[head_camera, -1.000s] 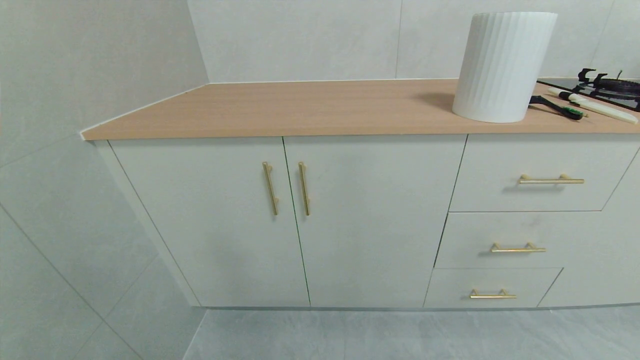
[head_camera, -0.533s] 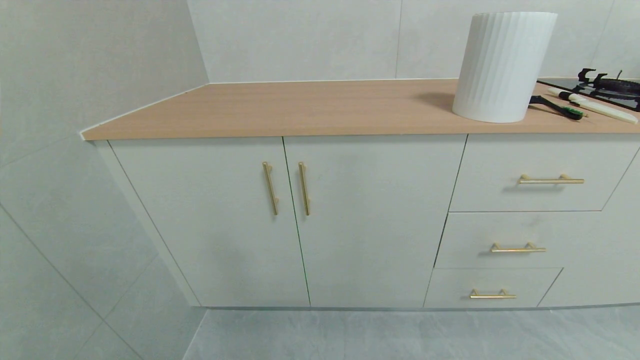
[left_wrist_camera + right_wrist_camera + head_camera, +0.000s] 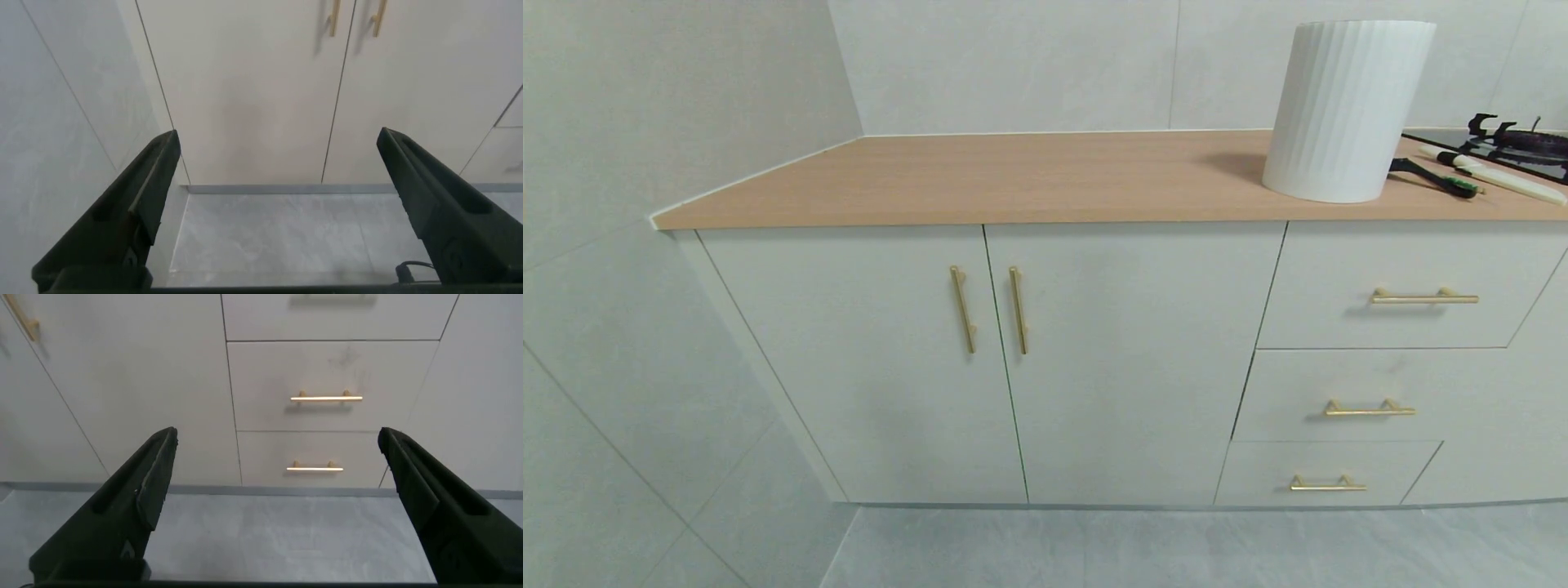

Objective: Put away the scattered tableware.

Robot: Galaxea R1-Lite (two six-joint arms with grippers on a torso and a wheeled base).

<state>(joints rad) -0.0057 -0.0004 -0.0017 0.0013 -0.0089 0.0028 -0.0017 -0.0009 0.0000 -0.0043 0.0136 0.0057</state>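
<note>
The scattered tableware has not stirred in the last second. The black-handled utensil (image 3: 1429,175) with its green tip lies flat just to the right of the white ribbed container (image 3: 1347,110). The long cream utensil (image 3: 1499,175) lies a little farther out on that same side, slanting across the board. The head camera has nudged, so the whole scene sits a shade lower than before.

The container is a tall fluted cylinder, matt white, standing upright on the countertop (image 3: 1013,175). This is a smooth board of warm wood grain that runs off to the container's left into the corner of the room. Farther right of the container, past the utensils, sits a black hob grate (image 3: 1515,139). Large pale wall tiles (image 3: 1013,65) rise behind it.

Below the container three drawers (image 3: 1405,322) are stacked, flat and pale, each with a slim brass bar. To their left two plain cabinet doors (image 3: 1127,359) meet, their upright brass handles (image 3: 964,309) side by side. The floor (image 3: 1176,547) is grey tile.

Both arms hang low, well below the container. The left gripper (image 3: 278,140) is before the doors and the right gripper (image 3: 278,437) before the drawers. Each is spread wide with nothing between its dark fingers.
</note>
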